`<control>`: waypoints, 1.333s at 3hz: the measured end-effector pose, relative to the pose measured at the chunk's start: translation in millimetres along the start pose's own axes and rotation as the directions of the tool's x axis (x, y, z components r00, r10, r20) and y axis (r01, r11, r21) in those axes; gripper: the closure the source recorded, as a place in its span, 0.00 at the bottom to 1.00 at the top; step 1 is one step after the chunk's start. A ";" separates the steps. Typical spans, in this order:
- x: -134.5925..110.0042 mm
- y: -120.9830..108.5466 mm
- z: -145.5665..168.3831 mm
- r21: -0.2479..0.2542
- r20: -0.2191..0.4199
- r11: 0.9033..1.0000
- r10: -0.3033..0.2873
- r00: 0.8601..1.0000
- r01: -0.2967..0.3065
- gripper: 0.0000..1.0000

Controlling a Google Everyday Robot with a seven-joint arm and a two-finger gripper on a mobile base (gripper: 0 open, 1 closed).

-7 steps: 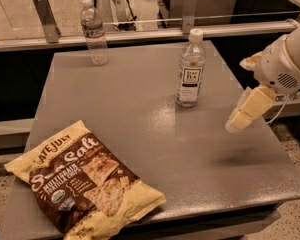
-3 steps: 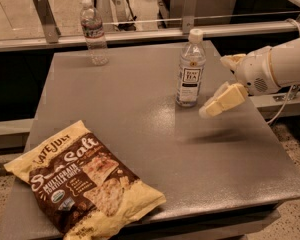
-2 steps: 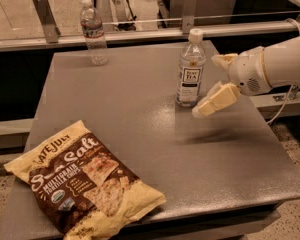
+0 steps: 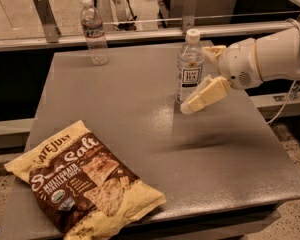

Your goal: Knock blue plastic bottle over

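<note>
At the table's [image 4: 135, 109] far centre, the blue plastic bottle [image 4: 190, 70] stands upright. Your gripper [image 4: 201, 79] sits at its 3 o'clock, jaws spread wide, near finger just beside the body. You're at the contact step, so push toward 9 o'clock, high on the body, to topple it.

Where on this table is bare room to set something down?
Two bare patches on the table: the middle strip between the water bottle, the chip bag and the blue plastic bottle, and the front right corner, beside the bag and in front of the gripper. Crowded: back right, where the gripper sits beside that bottle; front left, under the bag.
</note>
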State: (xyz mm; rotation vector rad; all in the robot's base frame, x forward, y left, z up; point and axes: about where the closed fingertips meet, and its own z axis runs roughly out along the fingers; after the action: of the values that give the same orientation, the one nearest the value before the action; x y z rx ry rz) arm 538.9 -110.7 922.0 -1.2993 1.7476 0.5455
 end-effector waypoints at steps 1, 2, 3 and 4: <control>-22.0 9.8 4.9 -0.037 0.027 0.999 -0.015 1.000 0.016 0.00; -40.2 23.9 17.1 -0.091 0.059 0.996 -0.008 0.998 0.013 0.00; -56.4 39.4 35.6 -0.157 0.091 0.988 0.004 0.996 0.011 0.00; -71.6 52.4 54.6 -0.213 0.118 0.977 0.010 0.993 0.016 0.00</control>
State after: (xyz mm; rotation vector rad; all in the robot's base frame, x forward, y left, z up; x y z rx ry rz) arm 517.1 -11.6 945.5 -1.3870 1.6226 0.8113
